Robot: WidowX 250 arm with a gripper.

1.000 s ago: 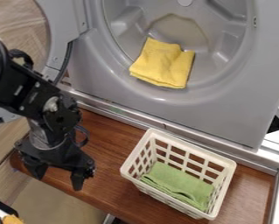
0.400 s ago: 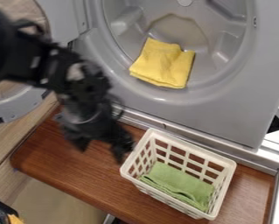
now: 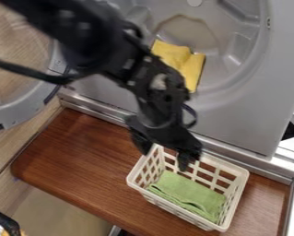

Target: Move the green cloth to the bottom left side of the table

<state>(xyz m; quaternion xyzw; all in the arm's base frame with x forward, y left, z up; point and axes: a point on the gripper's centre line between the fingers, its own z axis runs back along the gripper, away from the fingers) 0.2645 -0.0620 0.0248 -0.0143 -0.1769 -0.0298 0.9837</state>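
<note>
The black gripper (image 3: 164,159) hangs over the upper left part of the white basket, its two fingers spread apart with nothing between them. Folded in the bottom of that basket (image 3: 235,201) lies the green cloth (image 3: 189,192), below and a little right of the fingertips. The basket stands on the right part of the brown wooden table (image 3: 81,161), whose left side extends toward the lower left.
Behind the table is a grey machine (image 3: 235,110) with a round opening. A yellow cloth (image 3: 192,71) lies inside it, partly behind the arm. The machine's round door (image 3: 26,108) stands at the left.
From the table's left side, the gripper has moved right across to the basket's upper left part. The basket and both cloths have stayed in place.
</note>
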